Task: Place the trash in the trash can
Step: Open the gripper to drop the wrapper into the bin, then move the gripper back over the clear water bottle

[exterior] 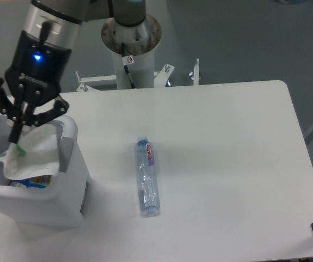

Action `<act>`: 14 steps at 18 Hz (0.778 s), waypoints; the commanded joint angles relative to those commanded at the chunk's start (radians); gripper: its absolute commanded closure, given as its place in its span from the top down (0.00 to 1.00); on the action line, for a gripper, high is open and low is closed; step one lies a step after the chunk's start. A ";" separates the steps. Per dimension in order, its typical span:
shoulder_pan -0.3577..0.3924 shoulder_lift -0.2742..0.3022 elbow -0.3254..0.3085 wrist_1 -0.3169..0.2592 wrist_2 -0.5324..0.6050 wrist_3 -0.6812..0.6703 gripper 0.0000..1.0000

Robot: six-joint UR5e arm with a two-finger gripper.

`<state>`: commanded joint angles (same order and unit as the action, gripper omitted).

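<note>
- Gripper [18, 143] hangs over the open top of the trash can [64, 204], its fingers pinched on the crumpled white paper [34, 155].
- Paper droops just below and to the right of the gripper, inside the can's rim.
- Beneath the paper, a blue and yellow packet [34, 180] lies at the bottom of the can.
- Well to the right of the gripper, the clear water bottle [147, 177] lies flat on the white counter [227, 164], blue cap pointing away from the camera, apart from the can.
</note>
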<state>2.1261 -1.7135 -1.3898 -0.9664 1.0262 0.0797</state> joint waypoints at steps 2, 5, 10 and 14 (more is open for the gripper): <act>0.000 -0.005 -0.002 0.002 0.003 0.003 0.74; 0.006 -0.021 -0.006 0.000 0.003 0.021 0.92; 0.127 -0.089 -0.002 0.006 0.003 0.066 1.00; 0.242 -0.132 -0.003 0.006 0.002 0.150 1.00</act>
<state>2.3682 -1.8453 -1.3928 -0.9603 1.0278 0.2300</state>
